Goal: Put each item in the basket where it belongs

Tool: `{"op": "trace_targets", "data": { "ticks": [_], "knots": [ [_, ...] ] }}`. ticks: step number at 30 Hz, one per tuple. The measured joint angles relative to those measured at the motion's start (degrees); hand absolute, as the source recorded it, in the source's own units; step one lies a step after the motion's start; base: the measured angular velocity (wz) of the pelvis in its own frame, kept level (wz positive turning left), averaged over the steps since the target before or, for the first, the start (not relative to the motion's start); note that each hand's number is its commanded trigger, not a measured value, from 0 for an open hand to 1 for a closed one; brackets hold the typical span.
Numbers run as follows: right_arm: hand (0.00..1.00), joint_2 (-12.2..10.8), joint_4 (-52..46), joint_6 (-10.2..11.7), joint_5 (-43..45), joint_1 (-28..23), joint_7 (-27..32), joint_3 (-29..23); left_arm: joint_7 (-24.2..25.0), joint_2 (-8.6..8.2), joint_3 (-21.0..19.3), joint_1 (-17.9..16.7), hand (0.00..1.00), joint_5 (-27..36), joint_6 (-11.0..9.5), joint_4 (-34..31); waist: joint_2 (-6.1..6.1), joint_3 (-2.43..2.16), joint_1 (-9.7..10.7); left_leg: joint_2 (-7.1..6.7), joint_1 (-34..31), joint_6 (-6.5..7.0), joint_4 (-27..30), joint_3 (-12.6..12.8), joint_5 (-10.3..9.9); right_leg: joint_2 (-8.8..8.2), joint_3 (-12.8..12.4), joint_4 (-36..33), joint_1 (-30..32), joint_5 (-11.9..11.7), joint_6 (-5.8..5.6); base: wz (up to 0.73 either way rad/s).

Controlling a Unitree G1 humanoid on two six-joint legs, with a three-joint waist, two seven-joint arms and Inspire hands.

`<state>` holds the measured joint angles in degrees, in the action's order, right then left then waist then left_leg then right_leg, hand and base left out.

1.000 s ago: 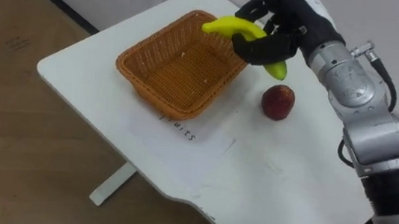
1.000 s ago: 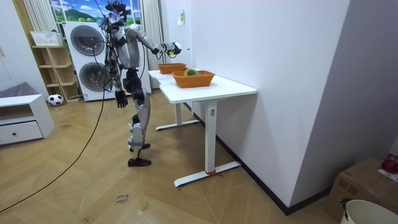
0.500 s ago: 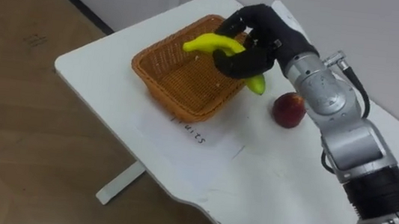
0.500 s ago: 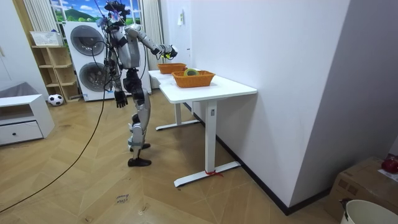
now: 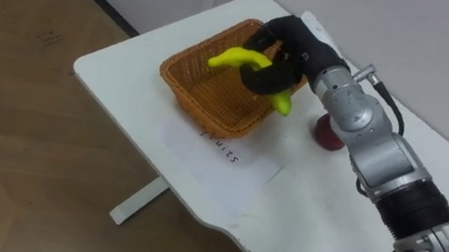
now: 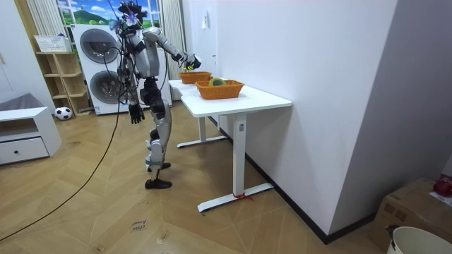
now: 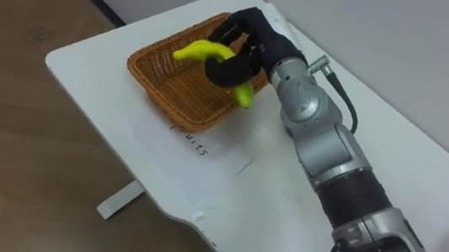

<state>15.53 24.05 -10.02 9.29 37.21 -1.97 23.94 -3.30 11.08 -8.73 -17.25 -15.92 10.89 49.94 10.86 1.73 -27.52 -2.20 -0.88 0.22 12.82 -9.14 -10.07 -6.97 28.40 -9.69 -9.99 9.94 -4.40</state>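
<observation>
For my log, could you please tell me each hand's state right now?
Right hand: shut on the curved yellow banana.
Left hand: hangs at the robot's side; open.

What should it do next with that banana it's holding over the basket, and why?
Probably lower it a little and open the fingers. The right robot hand is curled round the banana, which hangs mostly above the inside of the wicker basket, with one end near the rim. Letting go from lower down should drop it inside.
</observation>
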Motion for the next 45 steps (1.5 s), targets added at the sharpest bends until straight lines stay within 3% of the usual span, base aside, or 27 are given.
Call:
{"op": "trace_targets", "data": {
  "ticks": [3,6,7,8,45],
  "knots": [
    [0.98,0.0,0.01,0.06,-0.01,0.0,0.0,0.36,0.29,0.14,0.0,0.31,0.0,0.01,-0.06,0.4,-0.01,0.01,-0.45,-0.09,-0.02,0.01,0.01,-0.32,0.01,-0.03,0.0,0.0,-0.04,0.0,0.0,0.04],
    [0.44,0.0,0.01,0.14,-0.01,0.0,0.0,1.06,0.52,0.35,0.0,0.55,0.0,0.01,-0.08,0.68,-0.01,0.01,-1.08,-0.13,-0.07,0.01,0.02,-0.52,0.01,-0.03,0.0,0.01,-0.09,0.0,0.0,0.04],
    [0.04,0.0,0.01,0.19,-0.01,0.0,0.0,1.29,0.55,0.36,0.0,0.55,0.0,0.01,-0.08,0.68,-0.01,0.01,-1.12,-0.16,-0.11,0.01,0.03,-0.61,0.01,-0.04,0.0,0.01,-0.1,0.0,0.0,0.09],
    [0.0,0.0,0.0,0.22,0.01,0.0,-0.02,1.69,0.6,0.35,0.01,0.59,0.0,0.0,-0.09,0.75,0.01,0.0,-1.08,-0.26,-0.33,0.02,0.15,-0.84,0.01,-0.06,-0.05,0.04,-0.09,0.01,-0.02,0.11],
    [0.0,-0.01,0.04,0.66,0.11,0.0,-1.99,1.77,1.29,0.66,0.9,1.85,0.0,0.01,-0.17,2.98,-0.2,0.02,-0.84,-0.4,-0.95,0.04,0.82,-0.86,0.02,-0.11,-0.17,0.08,0.09,0.02,-0.03,0.0]
  ]
}}
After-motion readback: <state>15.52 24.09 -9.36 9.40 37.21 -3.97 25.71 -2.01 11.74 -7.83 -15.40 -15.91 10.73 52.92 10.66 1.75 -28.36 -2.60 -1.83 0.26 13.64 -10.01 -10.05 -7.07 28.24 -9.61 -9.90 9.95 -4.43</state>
